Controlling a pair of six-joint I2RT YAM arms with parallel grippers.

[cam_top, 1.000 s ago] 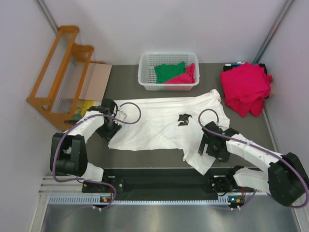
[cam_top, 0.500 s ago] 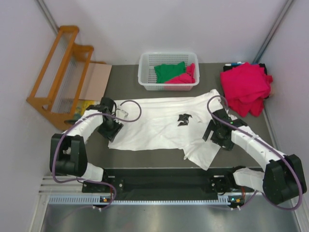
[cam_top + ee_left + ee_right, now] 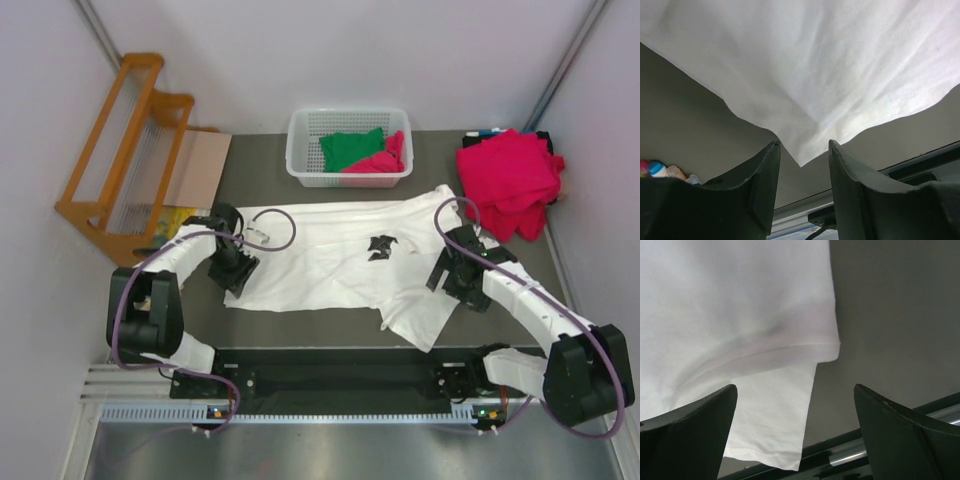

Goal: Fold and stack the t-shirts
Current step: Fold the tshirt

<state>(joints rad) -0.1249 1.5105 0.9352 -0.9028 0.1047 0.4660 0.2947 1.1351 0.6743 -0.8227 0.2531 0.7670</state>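
Wide apart, your right jaws are moving from the sleeve of the white t-shirt (image 3: 330, 255) to its shoulder; left jaws, apart, are framing a corner, readying the fold.

Mid-table (image 3: 255, 195), a spread t-shirt (image 3: 330, 260) is laid flat, hem to the left. Behind it a basket (image 3: 300, 170) is set, with two t-shirts (image 3: 362, 152) bundled inside. At far right a t-shirt pile (image 3: 510, 180) is stacked. At far left a rack (image 3: 115, 160) is stood, a cardboard sheet (image 3: 205, 165) just beside it. The left gripper (image 3: 235, 275) is positioned at the spread t-shirt's near-left corner, the right gripper (image 3: 452, 275) over its right edge.
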